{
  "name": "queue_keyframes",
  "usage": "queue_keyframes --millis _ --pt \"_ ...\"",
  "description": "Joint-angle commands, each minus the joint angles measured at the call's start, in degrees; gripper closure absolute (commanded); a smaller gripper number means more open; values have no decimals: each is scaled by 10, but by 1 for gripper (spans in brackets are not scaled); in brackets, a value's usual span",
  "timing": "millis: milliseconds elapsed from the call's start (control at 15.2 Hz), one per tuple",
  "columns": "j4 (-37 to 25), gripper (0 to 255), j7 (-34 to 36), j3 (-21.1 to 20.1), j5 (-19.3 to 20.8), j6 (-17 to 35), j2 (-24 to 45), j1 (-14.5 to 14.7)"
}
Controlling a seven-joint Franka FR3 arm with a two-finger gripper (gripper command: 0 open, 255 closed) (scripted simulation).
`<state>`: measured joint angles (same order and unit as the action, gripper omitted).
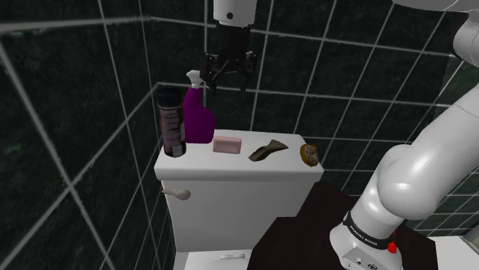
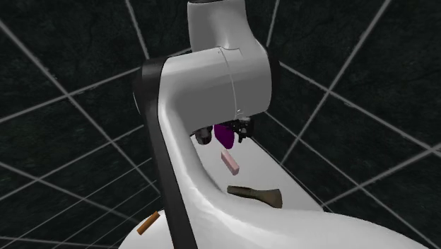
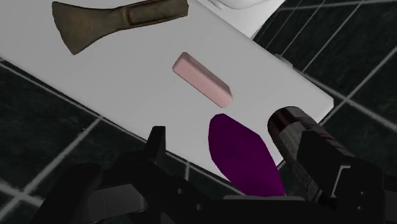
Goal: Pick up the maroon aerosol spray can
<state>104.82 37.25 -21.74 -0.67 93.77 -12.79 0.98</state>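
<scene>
The aerosol can [image 1: 171,123] is dark maroon with a black cap and a pale label. It stands upright at the end of the white toilet tank lid [image 1: 230,165] toward the shoulder view's left, close beside a purple spray bottle [image 1: 198,115]. My gripper [image 1: 227,74] hangs open above the lid, beside the purple bottle's nozzle and clear of the can. In the wrist view the purple bottle [image 3: 245,156] lies between my spread fingers [image 3: 156,143], and the can's lower body shows just by the other finger, which covers its top.
On the lid lie a pink soap bar [image 1: 227,144], a brown brush-like tool [image 1: 267,150] and a small round brown object [image 1: 311,153]. Dark tiled walls close in behind and beside the tank. A flush handle [image 1: 178,194] sticks out of the tank's front.
</scene>
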Motion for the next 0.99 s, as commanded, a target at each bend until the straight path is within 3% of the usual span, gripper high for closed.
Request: queue_keyframes --millis 0,330,594,924 --pt "-49 0 37 -21 20 -5 49 3" --pt "-198 0 126 -60 90 -40 185 31" --pt "-361 0 185 -71 161 -98 314 87" --pt "-318 0 188 -68 156 -63 306 82"
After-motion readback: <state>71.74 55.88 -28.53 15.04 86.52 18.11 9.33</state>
